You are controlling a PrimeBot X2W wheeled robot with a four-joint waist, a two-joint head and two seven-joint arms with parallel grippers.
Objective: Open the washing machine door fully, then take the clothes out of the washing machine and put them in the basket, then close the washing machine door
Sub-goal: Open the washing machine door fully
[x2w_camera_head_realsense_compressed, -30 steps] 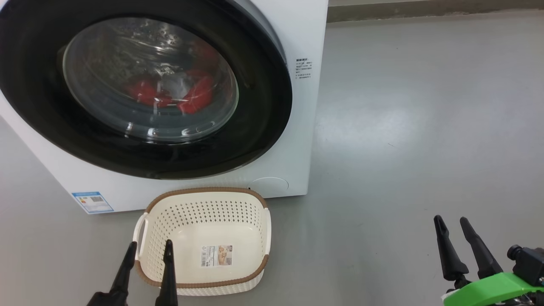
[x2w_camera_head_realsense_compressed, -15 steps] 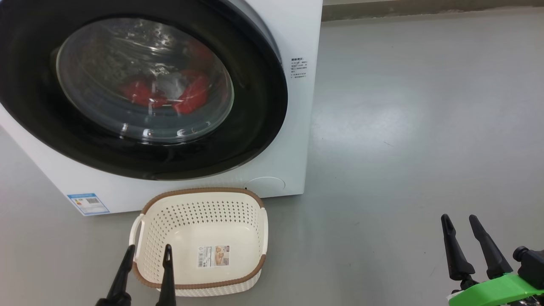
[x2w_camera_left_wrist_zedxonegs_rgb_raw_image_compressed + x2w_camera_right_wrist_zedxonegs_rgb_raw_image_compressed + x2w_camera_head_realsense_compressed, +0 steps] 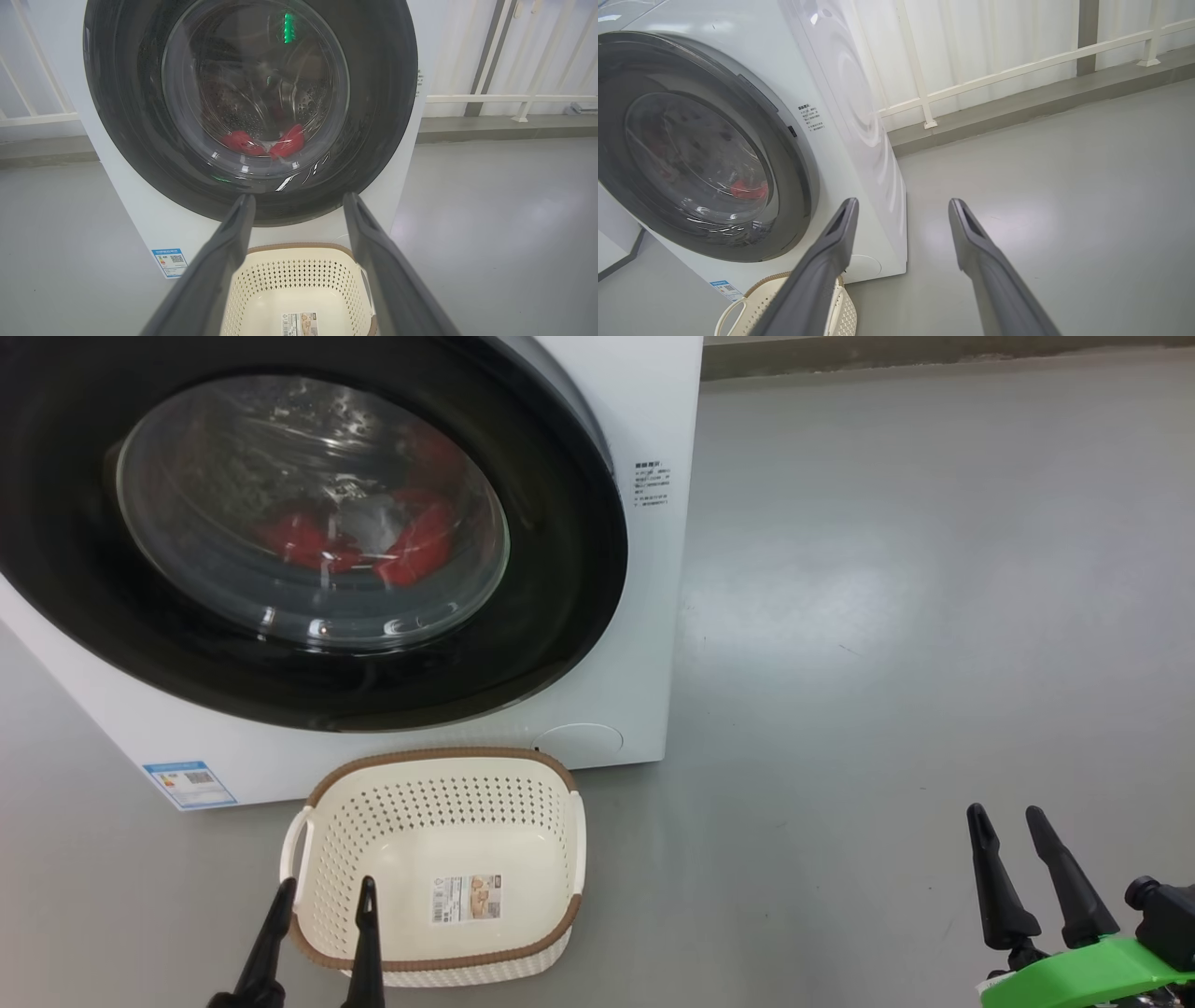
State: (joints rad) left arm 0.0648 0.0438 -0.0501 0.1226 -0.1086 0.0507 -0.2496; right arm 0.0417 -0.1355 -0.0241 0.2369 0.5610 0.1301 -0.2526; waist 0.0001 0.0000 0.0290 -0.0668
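Washing machine door (image 3: 308, 495) still shut at ten o'clock, only the camera drifting; left gripper (image 3: 326, 882), right gripper (image 3: 1005, 809) gape empty, task unstarted.

Left gripper (image 3: 326, 887): two long matte-black fingers (image 3: 265, 943) tapering to blunt tips. Right gripper (image 3: 1005, 812) wears the same slim pair on a bright green bracket (image 3: 1083, 971), a black knobbed block (image 3: 1162, 919) beside it; close up, fingers look dark grey.

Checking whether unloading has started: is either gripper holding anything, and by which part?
Nothing is held. The left gripper and right gripper both stand open and empty; the bright red fabric clothes lie behind the round black-rimmed glass washing machine door.
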